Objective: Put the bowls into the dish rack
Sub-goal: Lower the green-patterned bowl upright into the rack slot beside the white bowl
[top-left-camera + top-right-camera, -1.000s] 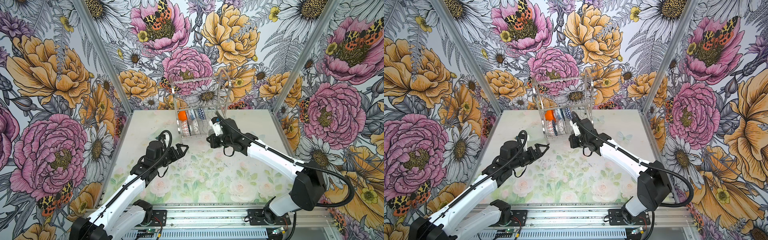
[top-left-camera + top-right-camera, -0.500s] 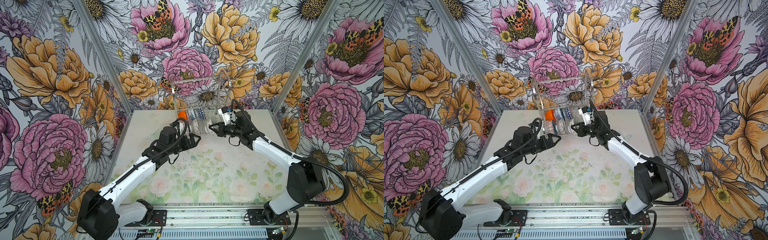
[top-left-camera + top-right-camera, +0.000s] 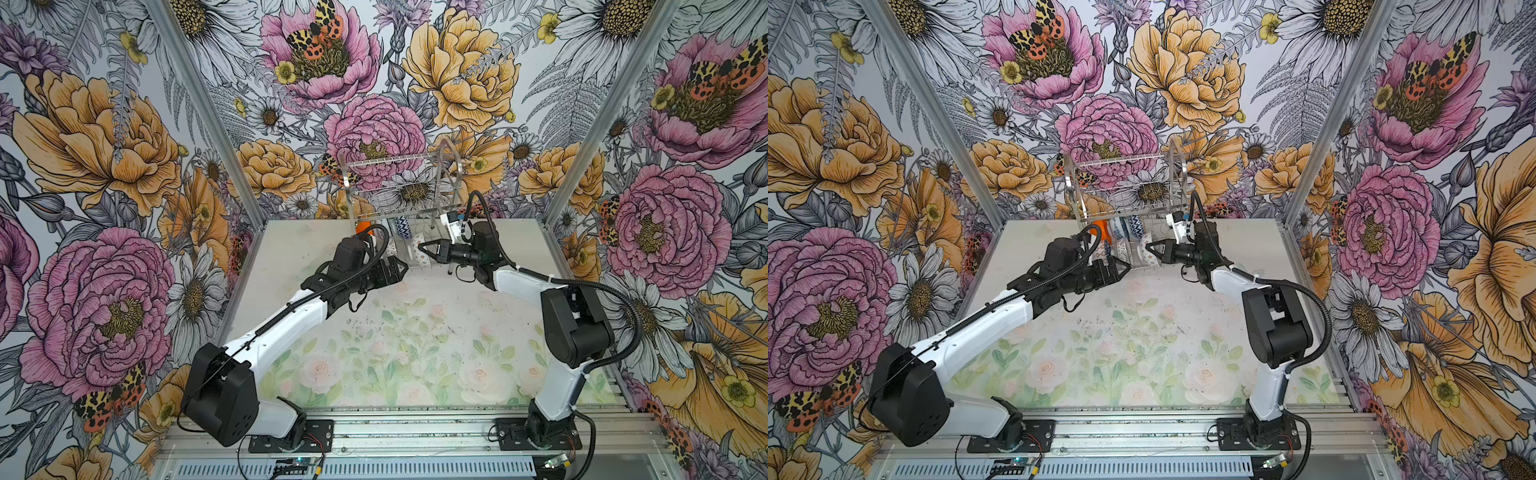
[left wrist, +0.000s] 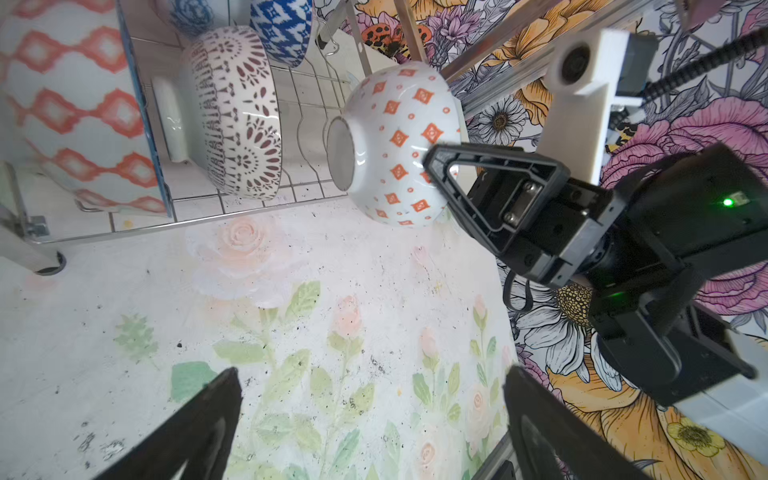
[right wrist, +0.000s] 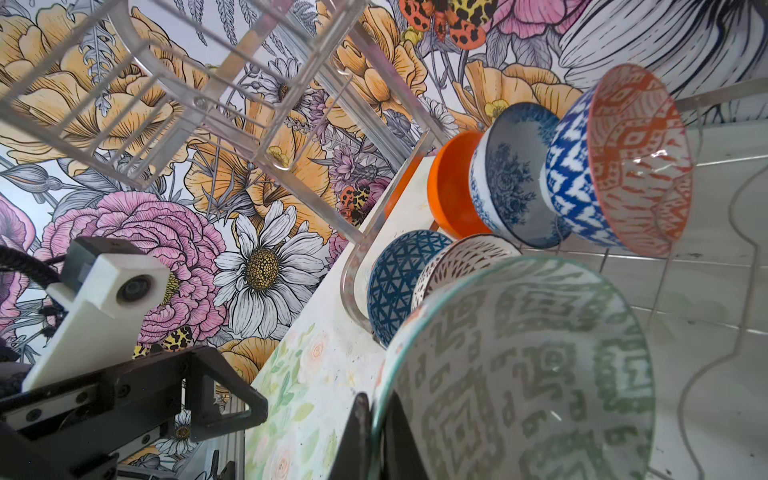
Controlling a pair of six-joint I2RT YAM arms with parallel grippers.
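Table (image 3: 415, 332): floral mat under the rack.
Dish rack (image 3: 395, 163): at the table's far edge, five bowls (image 5: 511, 187) on edge in the lower tier.
Held bowl (image 4: 399, 141): orange-diamond, on its side at the tier's front, near the black-white bowl (image 4: 232, 112).
Right gripper (image 4: 434, 166): clamped on the held bowl's rim.
Left gripper (image 4: 370, 415): fingers apart, well above the table before the rack.

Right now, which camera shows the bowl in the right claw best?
The left wrist view: the orange-diamond bowl shows nearly whole from outside, rim pinched by the right claw. The right wrist view shows only its green-patterned inside, cut off. In both top views it is tiny.
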